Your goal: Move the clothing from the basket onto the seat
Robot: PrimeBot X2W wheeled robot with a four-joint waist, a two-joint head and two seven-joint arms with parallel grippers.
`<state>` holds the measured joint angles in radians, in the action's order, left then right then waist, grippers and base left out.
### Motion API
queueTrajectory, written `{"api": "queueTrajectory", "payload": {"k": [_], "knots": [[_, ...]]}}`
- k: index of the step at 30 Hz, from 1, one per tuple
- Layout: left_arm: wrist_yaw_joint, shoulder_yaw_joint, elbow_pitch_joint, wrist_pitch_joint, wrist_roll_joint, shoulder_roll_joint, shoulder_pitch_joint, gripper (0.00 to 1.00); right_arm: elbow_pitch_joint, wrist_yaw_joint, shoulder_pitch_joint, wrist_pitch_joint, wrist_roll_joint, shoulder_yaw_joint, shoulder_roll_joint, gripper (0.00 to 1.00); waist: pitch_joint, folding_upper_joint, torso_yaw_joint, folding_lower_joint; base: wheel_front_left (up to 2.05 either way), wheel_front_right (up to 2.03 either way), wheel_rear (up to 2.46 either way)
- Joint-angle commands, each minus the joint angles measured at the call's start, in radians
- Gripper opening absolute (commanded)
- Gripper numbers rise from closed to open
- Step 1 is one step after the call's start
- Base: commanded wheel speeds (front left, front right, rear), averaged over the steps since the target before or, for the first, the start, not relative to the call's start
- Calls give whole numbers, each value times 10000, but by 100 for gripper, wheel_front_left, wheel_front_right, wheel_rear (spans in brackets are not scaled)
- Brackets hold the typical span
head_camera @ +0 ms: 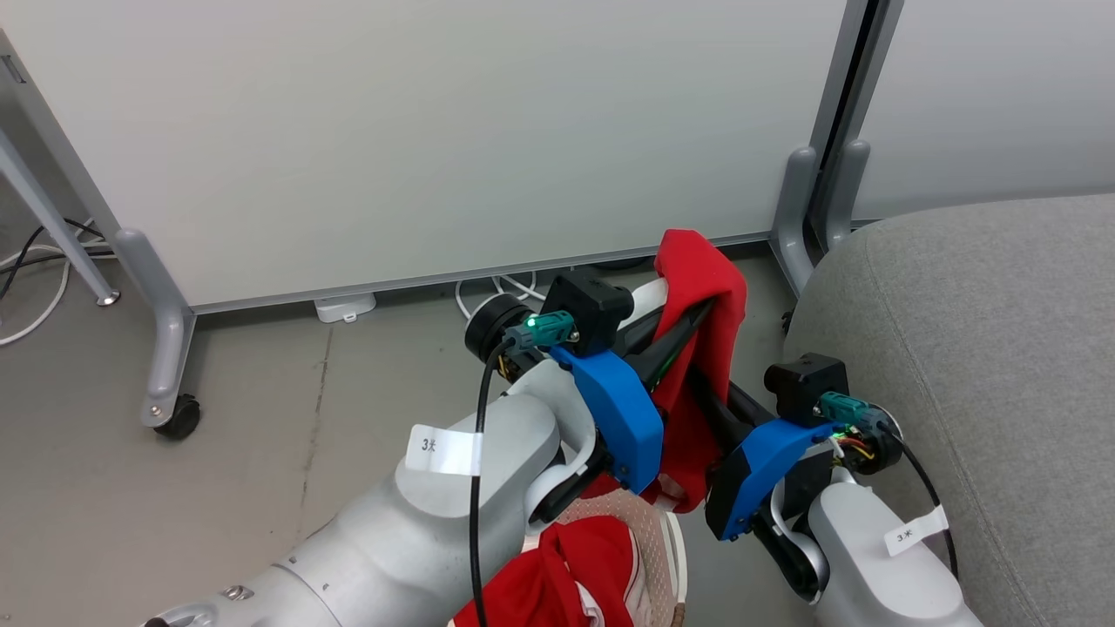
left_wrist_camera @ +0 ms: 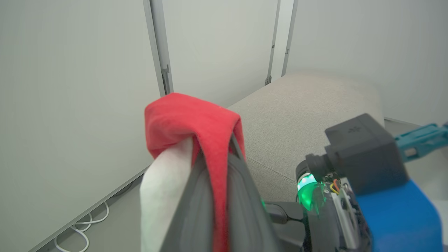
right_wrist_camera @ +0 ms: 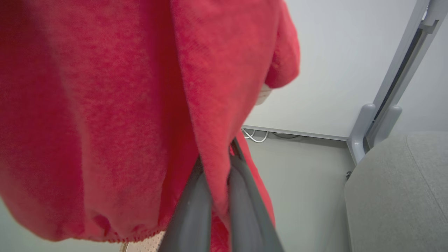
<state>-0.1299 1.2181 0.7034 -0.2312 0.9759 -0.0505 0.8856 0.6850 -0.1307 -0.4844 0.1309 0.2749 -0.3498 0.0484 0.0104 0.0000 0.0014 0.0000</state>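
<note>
The left end effector (left_wrist_camera: 214,147) and right end effector (right_wrist_camera: 217,157) each pinched a fold of the soft, seemingly light bright red fabric garment (head_camera: 697,287), which draped limply between them, left of the grey upholstered seat (head_camera: 958,348).

Clothing (head_camera: 707,287): bright red, white trim. Seat (head_camera: 984,348): plain grey fabric. Basket (head_camera: 646,522): cream, perforated wall. Wrist covers (head_camera: 620,409): blue. Hand fingers (right_wrist_camera: 189,217): dark grey. Partition panels (head_camera: 435,131): off-white. Floor (head_camera: 261,453): dull grey.
</note>
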Motion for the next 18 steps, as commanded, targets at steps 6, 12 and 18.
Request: {"api": "queueTrajectory", "payload": {"k": [6, 12, 18], "knots": [[-10, 74, 151, -123, 130, 3, 242, 0, 229, -1, -199, 158, 366, -344, 35, 0, -25, 0, -58, 0, 0, 0, 0], [-10, 126, 260, -186, 210, 2, 228, 0, 351, -1, -274, 309, 472, -464, 33, 0, -37, 0, -89, 0, 0, 0, 0], [-10, 177, 343, -200, 268, 2, 235, 0, 451, -1, -306, 406, 514, -512, 33, 0, -60, 0, -95, 0, 0, 0, 0]]}}
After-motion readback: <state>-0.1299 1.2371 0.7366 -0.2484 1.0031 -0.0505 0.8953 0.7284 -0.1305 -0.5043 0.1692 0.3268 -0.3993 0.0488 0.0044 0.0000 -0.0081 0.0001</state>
